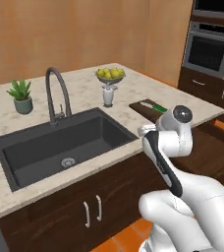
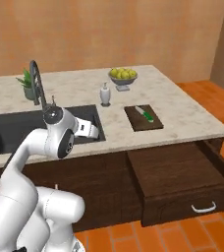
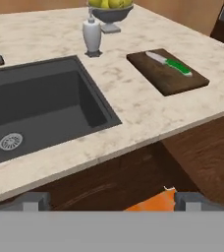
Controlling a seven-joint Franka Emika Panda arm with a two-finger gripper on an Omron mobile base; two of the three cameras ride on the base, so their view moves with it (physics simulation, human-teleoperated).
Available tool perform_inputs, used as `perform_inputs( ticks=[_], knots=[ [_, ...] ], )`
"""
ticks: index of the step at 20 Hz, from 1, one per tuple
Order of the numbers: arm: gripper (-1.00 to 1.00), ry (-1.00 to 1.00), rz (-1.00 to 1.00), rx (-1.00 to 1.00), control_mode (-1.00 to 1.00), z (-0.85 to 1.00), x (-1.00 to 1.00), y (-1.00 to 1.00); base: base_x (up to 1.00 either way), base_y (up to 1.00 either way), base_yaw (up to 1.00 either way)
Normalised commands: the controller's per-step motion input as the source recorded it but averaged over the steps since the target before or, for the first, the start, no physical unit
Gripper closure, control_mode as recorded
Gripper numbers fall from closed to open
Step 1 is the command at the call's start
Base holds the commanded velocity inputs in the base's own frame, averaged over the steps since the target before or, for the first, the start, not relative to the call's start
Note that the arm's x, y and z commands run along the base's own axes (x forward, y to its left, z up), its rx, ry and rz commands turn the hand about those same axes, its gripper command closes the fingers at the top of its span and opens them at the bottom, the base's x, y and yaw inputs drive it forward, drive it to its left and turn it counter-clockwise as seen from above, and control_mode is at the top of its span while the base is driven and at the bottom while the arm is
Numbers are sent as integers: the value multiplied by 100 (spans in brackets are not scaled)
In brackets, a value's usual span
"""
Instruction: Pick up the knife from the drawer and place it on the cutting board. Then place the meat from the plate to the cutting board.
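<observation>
I see marble counter (image 2: 182, 115) | knife (image 2: 145, 114) on cutting board (image 2: 143, 118) | drawer (image 2: 182, 182) pulled out | gripper (image 3: 112, 201) open, empty

Around me: tan/orange plain walls (image 2: 109, 34), terracotta tile floor (image 2: 202, 236). Pale speckled marble counter (image 1: 74, 86) w/ black sink basin (image 1: 60, 145) set in it, dark curved faucet (image 1: 55, 93) behind the basin. Dark brown cabinets (image 1: 79, 211) under the counter, straight silver handles (image 1: 92, 210). Built-in steel oven (image 1: 210, 47) in dark cabinetry at far right of left base view. On the counter: small potted plant (image 1: 20, 96), white soap dispenser (image 2: 104, 93), grey bowl of yellow fruit (image 2: 123, 76). Light even, soft shadows.
</observation>
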Motion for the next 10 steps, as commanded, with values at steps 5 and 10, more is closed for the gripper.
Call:
perform_inputs(
  ticks=[5,10],
  knots=[
    [-100,0,0,0,100,0,0,0,0,-1,53],
    [-100,0,0,0,100,0,0,0,-13,-6,61]
  ],
)
